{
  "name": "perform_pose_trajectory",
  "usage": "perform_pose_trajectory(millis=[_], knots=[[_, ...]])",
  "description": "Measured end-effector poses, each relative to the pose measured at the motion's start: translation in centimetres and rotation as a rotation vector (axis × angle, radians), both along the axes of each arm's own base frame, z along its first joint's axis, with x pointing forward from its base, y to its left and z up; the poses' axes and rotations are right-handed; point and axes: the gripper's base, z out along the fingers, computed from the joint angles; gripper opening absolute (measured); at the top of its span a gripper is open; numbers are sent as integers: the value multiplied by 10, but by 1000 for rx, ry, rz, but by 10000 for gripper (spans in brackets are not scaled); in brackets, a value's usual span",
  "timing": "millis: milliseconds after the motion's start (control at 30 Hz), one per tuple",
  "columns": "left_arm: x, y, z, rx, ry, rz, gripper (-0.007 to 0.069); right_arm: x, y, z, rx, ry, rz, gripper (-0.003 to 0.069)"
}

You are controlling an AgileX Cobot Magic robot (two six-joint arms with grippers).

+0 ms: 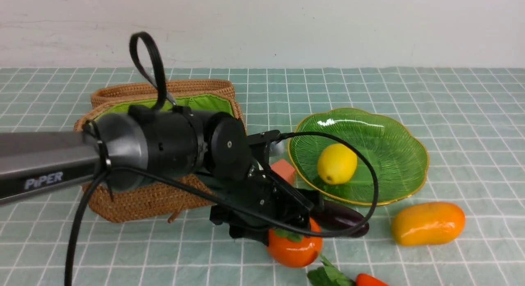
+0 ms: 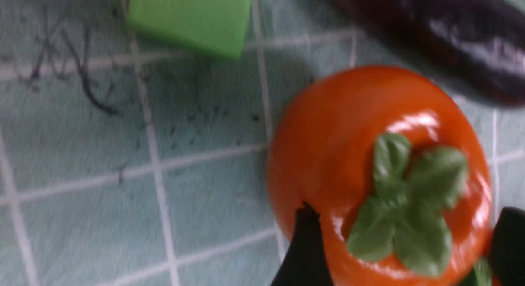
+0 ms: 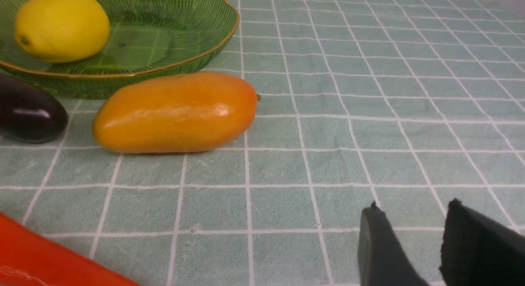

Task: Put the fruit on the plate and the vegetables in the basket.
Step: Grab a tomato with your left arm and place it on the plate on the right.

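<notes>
Fruit status: the lemon [image 1: 337,163] lies on the plate [image 1: 410,183]; this is the only placement seen to be complete. The persimmon [image 1: 293,251] sits on the tablecloth, near the front corner of the basket [image 1: 135,204] and just beside the eggplant [image 1: 342,218]. The mango [image 1: 427,223] lies on the cloth close to the plate's near rim, outside it.

Vegetable status: the eggplant lies on the cloth against the near edge of the plate. The red-orange piece with green leaves [image 1: 369,280] lies at the front edge of the table. Neither is in the basket. The basket interior is largely hidden by the left arm; its contents cannot be determined.

Left gripper [image 1: 287,232]: positioned over the persimmon. Its fingers [image 2: 305,253] stand wide apart, one on each side of the fruit. Whether they press on it cannot be determined.

Right gripper [image 3: 412,212]: low over bare cloth, well apart from the mango. Fingers slightly apart, nothing between them.

Assessment: two fruits and at least two vegetables remain. The persimmon appears to be the item in hand.
</notes>
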Motion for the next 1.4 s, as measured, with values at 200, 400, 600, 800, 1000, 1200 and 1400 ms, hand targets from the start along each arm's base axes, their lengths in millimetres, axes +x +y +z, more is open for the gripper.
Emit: perform_pose_trajectory(millis=[200,400,600,800,1000,1200,1400], knots=[[8,-4,-21,-4,27,38,554,0,0,0,0,0,0,241],[9,-4,-22,-12,21,45,554,0,0,0,-1,0,0,241],[9,-5,-21,-14,20,45,462,0,0,0,-1,0,0,241],[8,-3,-15,-10,1,20,416,0,0,0,-1,0,0,241],[0,3,13,-1,-73,-53,416,0,0,0,-1,0,0,241],[0,3,55,-40,-207,-117,416,0,0,0,-2,0,0,241],[38,-26,93,-88,-379,-185,416,0,0,0,-4,0,0,241]])
